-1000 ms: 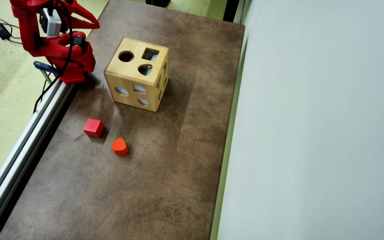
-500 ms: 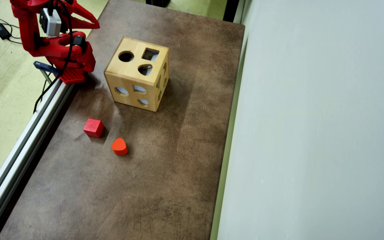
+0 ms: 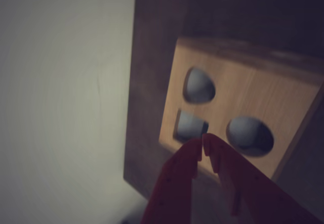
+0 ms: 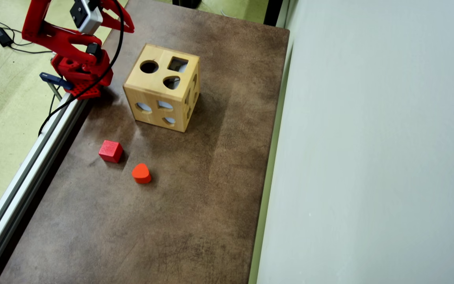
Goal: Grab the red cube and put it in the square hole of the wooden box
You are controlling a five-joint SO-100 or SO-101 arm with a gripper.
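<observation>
Gripper [image 3: 202, 148] hanging empty with its tips pressed together, above and to the left of the wooden box [image 4: 163, 92] in the overhead view.

The red cube [image 4: 110, 151] is sitting on the brown table [image 4: 195, 197], apart from the box, with an orange-red rounded block [image 4: 141, 173] lying just beside it (neither touching). The square hole [image 4: 177, 64] is facing up on the box top, next to 2 other cutouts.

The brown table [image 4: 211, 177] bears the wooden box [image 4: 152, 96], the red cube [image 4: 110, 151] and an orange-red rounded block [image 4: 141, 173].
</observation>
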